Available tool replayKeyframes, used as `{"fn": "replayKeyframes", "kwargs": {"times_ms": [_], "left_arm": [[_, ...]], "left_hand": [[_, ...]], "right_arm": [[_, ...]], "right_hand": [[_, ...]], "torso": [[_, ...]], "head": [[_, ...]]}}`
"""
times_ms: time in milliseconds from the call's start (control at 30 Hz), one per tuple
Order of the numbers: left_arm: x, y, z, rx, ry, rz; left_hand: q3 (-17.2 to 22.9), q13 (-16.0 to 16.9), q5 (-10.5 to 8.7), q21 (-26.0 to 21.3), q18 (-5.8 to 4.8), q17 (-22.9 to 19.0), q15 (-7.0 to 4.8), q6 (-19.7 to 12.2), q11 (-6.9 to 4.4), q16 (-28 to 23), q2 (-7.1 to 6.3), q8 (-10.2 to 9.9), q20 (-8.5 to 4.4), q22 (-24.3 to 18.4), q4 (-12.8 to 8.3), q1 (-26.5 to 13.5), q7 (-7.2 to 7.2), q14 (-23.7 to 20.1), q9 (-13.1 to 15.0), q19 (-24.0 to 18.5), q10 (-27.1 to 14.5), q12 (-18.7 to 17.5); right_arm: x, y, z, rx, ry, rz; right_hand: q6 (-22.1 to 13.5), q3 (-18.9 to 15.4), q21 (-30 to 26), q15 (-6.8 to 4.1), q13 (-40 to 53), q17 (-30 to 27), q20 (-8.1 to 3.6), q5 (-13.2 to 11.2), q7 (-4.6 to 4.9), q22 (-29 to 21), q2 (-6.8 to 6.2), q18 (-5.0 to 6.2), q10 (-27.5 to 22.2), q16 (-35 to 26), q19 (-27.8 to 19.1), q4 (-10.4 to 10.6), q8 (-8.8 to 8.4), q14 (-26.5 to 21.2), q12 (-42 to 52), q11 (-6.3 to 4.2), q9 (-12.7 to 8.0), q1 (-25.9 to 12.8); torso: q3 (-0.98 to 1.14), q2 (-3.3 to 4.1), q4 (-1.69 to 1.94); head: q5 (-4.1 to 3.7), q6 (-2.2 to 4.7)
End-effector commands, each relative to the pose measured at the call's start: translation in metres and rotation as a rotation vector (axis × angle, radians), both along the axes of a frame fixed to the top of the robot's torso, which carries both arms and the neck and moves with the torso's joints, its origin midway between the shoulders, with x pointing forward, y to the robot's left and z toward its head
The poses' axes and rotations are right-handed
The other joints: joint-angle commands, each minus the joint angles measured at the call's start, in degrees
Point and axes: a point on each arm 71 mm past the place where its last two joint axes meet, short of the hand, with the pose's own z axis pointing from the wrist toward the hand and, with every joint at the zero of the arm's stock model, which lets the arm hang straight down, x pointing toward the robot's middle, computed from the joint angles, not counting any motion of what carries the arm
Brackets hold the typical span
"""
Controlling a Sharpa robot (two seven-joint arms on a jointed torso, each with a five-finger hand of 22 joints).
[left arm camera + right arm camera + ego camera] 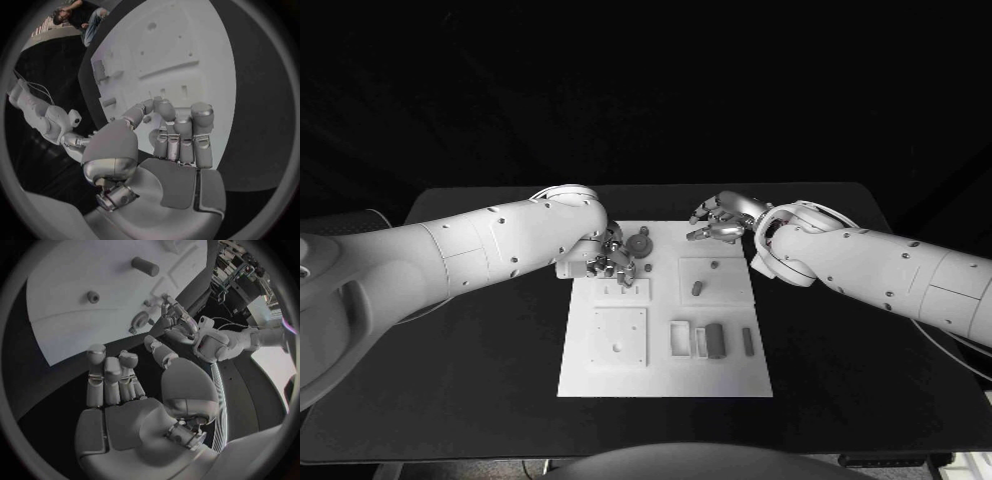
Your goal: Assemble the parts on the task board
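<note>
the left hand [612, 264], fingers curled on nothing visible, hovers over the white plastic task board [668, 375], nearest the small dark round part just beside it; the right hand [718, 220] is likewise curled empty.

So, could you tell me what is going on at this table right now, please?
The robot is working on a white task board on a black table. Its left hand is down over the board's far left area, fingers curled near a small round part; whether it grips anything I cannot tell. Its right hand hovers at the board's far edge, holding nothing. Several parts lie on the board, among them a dark bar.
</note>
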Motion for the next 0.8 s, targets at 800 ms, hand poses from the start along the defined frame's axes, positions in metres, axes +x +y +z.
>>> {"fn": "replayKeyframes", "kwargs": {"times_ms": [800], "left_arm": [[-0.0084, 0.0066, -0.0032, -0.011, -0.002, 0.009]], "left_hand": [[3.15, 0.95, 3.96, 0.91, 5.08, 1.17, -2.89, 5.41, -2.42, 1.23, 3.9, 3.77, -0.18, 0.4, -1.03, -2.18, -0.57, 3.42, 1.1, 1.65, 3.74, 0.55]], "right_arm": [[-0.0004, 0.0002, -0.0008, -0.007, 0.008, 0.013]], "right_hand": [[0.11, 0.09, -0.38, -0.22, -0.11, -0.1, -0.46, 0.29, 0.4, 0.42, -0.1, 3.92, -0.45, 0.19, -0.1, 0.34, 0.38, -0.12, 0.2, 0.03, -0.1, -0.36]], "torso": [[-0.02, 0.01, -0.01]], "head": [[0.41, -0.29]]}}
